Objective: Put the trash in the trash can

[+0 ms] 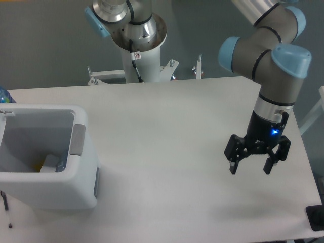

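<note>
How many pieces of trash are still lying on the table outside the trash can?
0. Nothing lies on the table outside the trash can; a whitish item and something yellow sit inside it. The open gripper is empty. The can's walls may hide more.

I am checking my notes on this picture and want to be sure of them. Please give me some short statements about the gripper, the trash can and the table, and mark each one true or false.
1. The gripper is open and holds nothing. True.
2. The trash can stands at the right side of the table. False: it stands at the left side, far from the gripper.
3. The gripper hangs directly over the trash can. False: it hangs over bare table near the right edge.
4. Something light-coloured lies at the bottom of the trash can. True, though what it is cannot be told.
5. A blue light glows on the wrist above the gripper. True.
</note>
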Robot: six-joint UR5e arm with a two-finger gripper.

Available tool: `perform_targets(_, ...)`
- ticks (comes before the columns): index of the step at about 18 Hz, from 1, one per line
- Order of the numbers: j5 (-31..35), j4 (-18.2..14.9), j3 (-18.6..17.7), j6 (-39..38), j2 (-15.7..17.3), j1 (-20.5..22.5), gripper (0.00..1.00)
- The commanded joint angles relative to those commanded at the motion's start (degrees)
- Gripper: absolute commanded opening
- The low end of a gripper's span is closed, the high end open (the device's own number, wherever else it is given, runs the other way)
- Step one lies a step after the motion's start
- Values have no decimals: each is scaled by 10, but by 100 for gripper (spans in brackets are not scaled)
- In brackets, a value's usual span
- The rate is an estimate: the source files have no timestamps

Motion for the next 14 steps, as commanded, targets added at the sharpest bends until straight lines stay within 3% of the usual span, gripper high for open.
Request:
perform_targets(2,36,-25,1,76,3,0,100)
perform_targets(7,112,-32,-10,187,8,0,100)
perform_targets(14,156,-25,-25,225,22,-17,100)
